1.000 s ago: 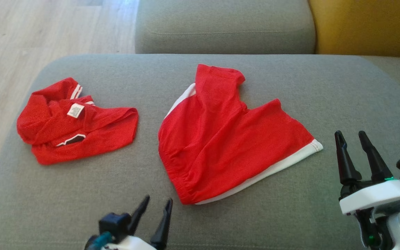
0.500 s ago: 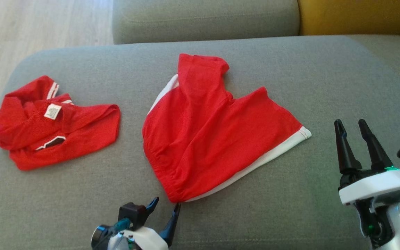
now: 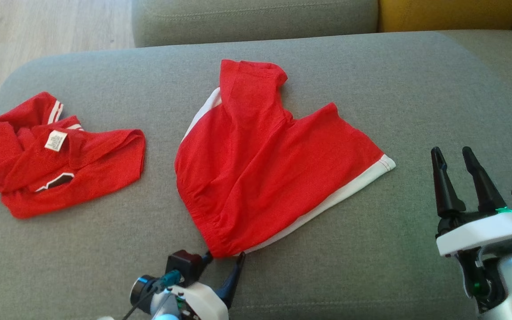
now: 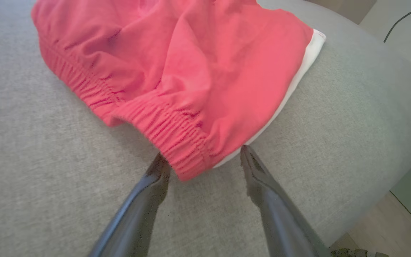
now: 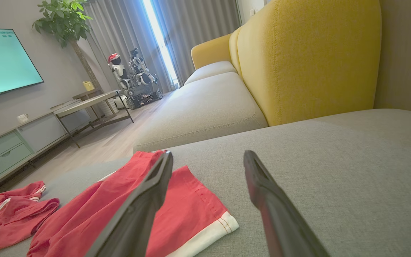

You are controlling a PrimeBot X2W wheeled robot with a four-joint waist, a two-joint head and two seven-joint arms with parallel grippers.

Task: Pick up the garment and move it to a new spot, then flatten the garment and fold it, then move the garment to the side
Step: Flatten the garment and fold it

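Note:
The garment [image 3: 265, 164] is a pair of red shorts with white side trim, lying rumpled in the middle of the grey sofa cushion [image 3: 416, 89]. My left gripper [image 3: 225, 257] is open at its near waistband corner. In the left wrist view the elastic waistband corner of the garment [image 4: 177, 60] sits between the tips of the left gripper [image 4: 202, 153], with neither finger pressed on it. My right gripper [image 3: 451, 151] is open and empty, off to the right of the white hem. From the right wrist, the garment [image 5: 191, 210] lies low and left of the right gripper [image 5: 208, 154].
A second crumpled red garment [image 3: 60, 155] with a white label lies at the cushion's left end. A yellow backrest [image 3: 451, 13] and another grey seat [image 3: 256, 18] stand behind. Wooden floor [image 3: 38, 26] is past the left edge.
The head camera has shifted, so the whole scene has slid left and up. My left gripper has moved right and down to the shorts' near waistband corner. The right gripper has stayed open in place.

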